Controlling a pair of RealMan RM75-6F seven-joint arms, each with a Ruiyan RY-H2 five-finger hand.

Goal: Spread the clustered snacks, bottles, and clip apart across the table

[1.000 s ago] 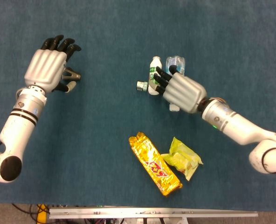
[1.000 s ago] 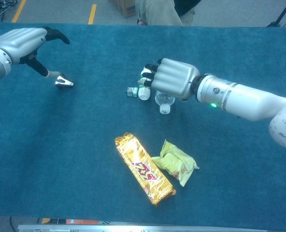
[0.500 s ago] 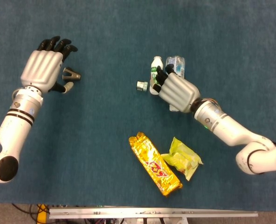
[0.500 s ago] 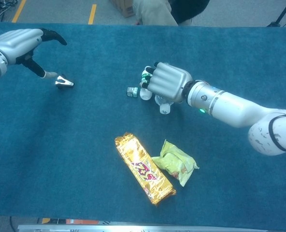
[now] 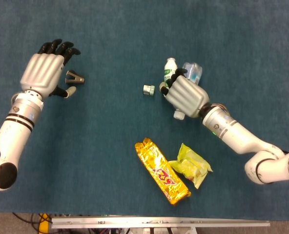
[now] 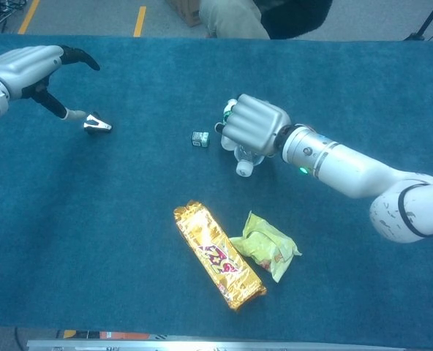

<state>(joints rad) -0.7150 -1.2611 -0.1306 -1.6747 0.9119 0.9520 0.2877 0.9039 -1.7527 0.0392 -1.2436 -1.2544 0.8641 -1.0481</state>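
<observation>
My right hand (image 5: 184, 94) lies over two bottles, with its fingers curled around them. The white bottle with a green label (image 5: 170, 69) sticks out past the fingertips. The clear water bottle (image 5: 193, 72) runs under the palm, and its white cap (image 6: 243, 170) shows below the hand. A small green-and-white pack (image 5: 148, 89) sits alone just left of that hand. At the far left, the metal clip (image 5: 75, 77) rests on the cloth beside my left hand (image 5: 43, 74), whose spread fingers hold nothing. A gold snack bar (image 5: 162, 170) and a yellow-green snack bag (image 5: 191, 165) lie touching near the front.
Blue cloth (image 5: 110, 44) covers the whole table. The table's front edge has a metal rail (image 5: 159, 223). In the chest view, a person's legs (image 6: 235, 16) stand beyond the far edge.
My right hand has closed over the two bottles and shifted them slightly. The left hand has drawn back a little from the clip.
</observation>
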